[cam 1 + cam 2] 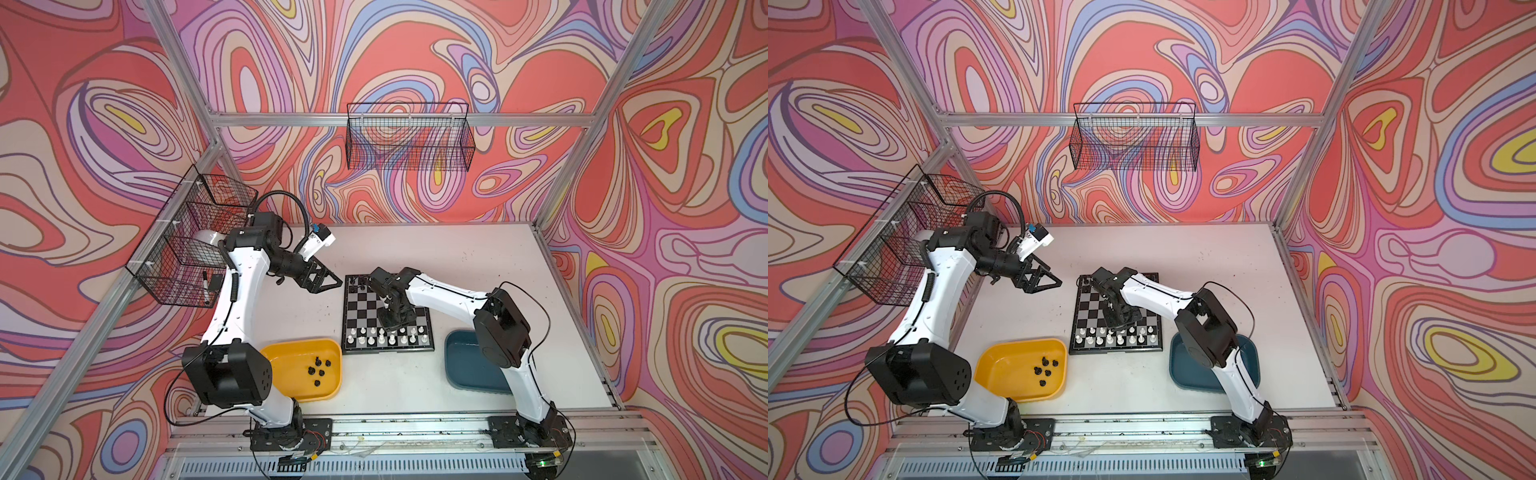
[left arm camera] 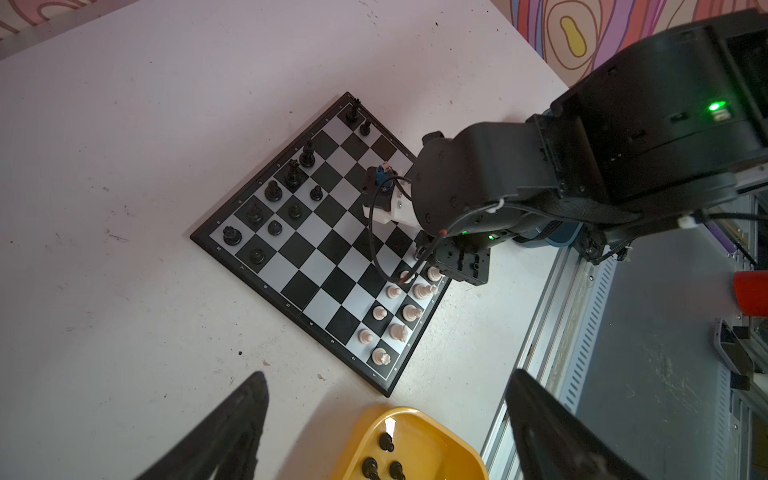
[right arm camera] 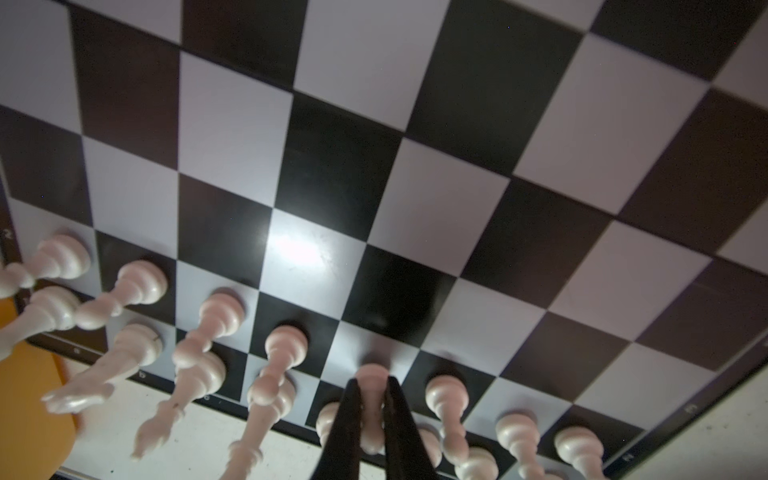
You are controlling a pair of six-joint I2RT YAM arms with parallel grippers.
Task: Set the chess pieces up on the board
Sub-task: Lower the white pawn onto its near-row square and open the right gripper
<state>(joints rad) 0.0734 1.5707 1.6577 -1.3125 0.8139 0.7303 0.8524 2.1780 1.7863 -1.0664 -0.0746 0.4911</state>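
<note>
Although its fingertips were hidden under its own black body in both top views, the right gripper (image 3: pixel 372 383) showed plainly in the right wrist view, its jaws drawn narrow on a white pawn (image 3: pixel 371 374). The pawn stood in the pawn row near the chessboard's (image 1: pixel 358 309) front edge, but whether its base touched the square could not be made out. The other white pieces (image 1: pixel 376 336) filled the two front rows, blurred and stretched in that close view.

The left gripper (image 1: pixel 330 280) hung above the bare table (image 1: pixel 457 257) just beside the board's far left corner, jaws wide and holding nothing. Black pieces (image 2: pixel 274 191) stood along the far rows in the left wrist view, where the right arm (image 2: pixel 519 174) covered part of the board. A handful more black pieces (image 1: pixel 319 368) lay in the yellow tray (image 1: pixel 286 357). The teal tray (image 1: pixel 461 361) was half hidden behind the right arm, but the part that showed was empty.
</note>
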